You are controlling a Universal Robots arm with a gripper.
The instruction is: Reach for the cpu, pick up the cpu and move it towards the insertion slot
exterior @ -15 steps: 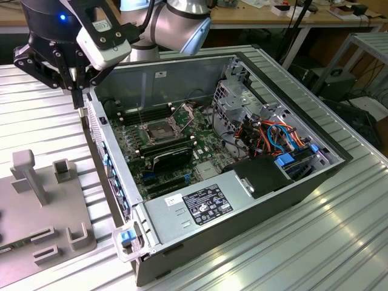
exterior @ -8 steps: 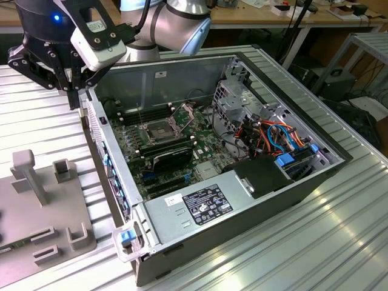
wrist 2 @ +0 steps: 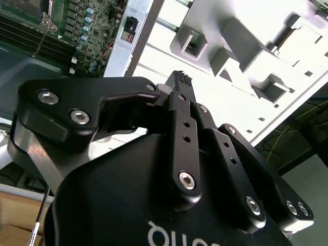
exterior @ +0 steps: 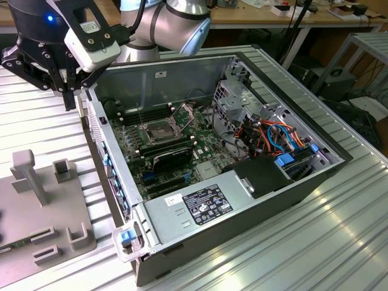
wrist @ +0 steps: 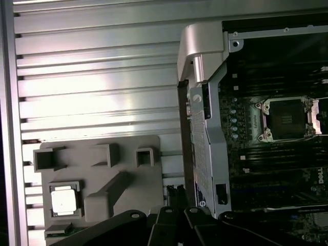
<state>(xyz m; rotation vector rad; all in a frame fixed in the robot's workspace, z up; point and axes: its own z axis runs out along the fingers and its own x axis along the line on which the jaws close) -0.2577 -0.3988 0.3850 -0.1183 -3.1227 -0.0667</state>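
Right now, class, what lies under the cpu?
The cpu lies in a square recess of the grey holder plate, on the ribbed metal table beside the computer case. The recess floor is hidden by the chip itself.

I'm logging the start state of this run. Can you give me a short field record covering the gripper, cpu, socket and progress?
gripper: shut, holding nothing, over the slatted table between the grey fixture plate and the computer case
cpu: lying flat in a square pocket of the grey fixture plate, outside the case
insertion slot: on the motherboard inside the open case, with no chip in its dark centre
contact: gripper apart from the cpu
progress: cpu not yet picked up
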